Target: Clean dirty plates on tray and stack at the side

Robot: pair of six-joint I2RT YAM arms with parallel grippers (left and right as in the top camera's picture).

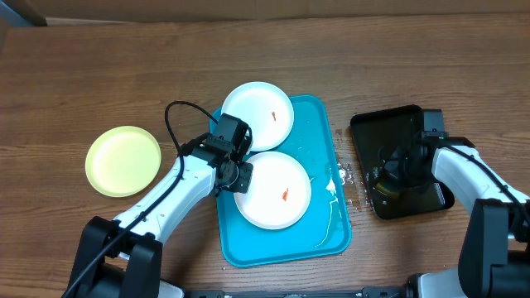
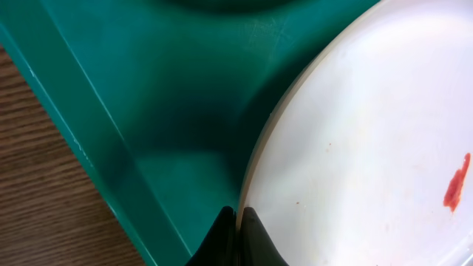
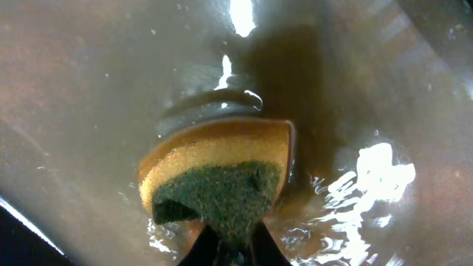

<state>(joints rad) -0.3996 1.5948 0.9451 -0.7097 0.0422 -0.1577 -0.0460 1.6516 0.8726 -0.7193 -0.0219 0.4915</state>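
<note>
Left gripper pinched shut on left rim of near white plate, plate flat in blue tray. Right gripper clamps wet sponge in black tray; plate sits off to its left, well apart.

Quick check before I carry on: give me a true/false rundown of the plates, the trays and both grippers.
1. The far white plate and the near white plate both lie on the blue tray. True.
2. The yellow-green plate lies on the blue tray. False: it lies on the table, left of the tray.
3. Both white plates are clean. False: each bears a red smear.
4. The right gripper is shut on a sponge in the wet black tray. True.
5. The left gripper is open. False: it is shut on the near white plate's rim.
</note>
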